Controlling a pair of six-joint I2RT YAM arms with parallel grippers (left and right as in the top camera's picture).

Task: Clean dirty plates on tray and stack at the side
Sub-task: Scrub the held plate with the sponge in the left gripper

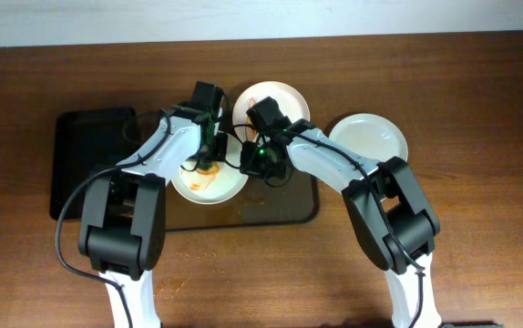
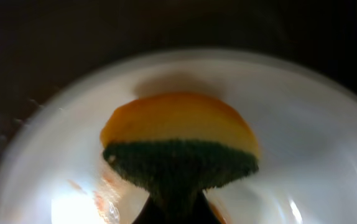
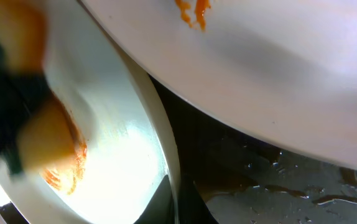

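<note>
A dirty white plate [image 1: 220,187] with orange smears lies on the dark tray [image 1: 280,208]. My left gripper [image 1: 209,159] is shut on a yellow-and-green sponge [image 2: 178,146] and presses it on the plate [image 2: 309,155]. My right gripper [image 1: 254,164] is shut on that plate's rim [image 3: 166,162], one finger on each side. A second dirty plate [image 1: 284,98] with an orange stain [image 3: 191,12] leans over the tray's far edge. A clean white plate [image 1: 371,138] lies on the table to the right.
A black rectangular tray [image 1: 84,150] sits at the left of the wooden table. The dark tray's bottom is wet [image 3: 278,180].
</note>
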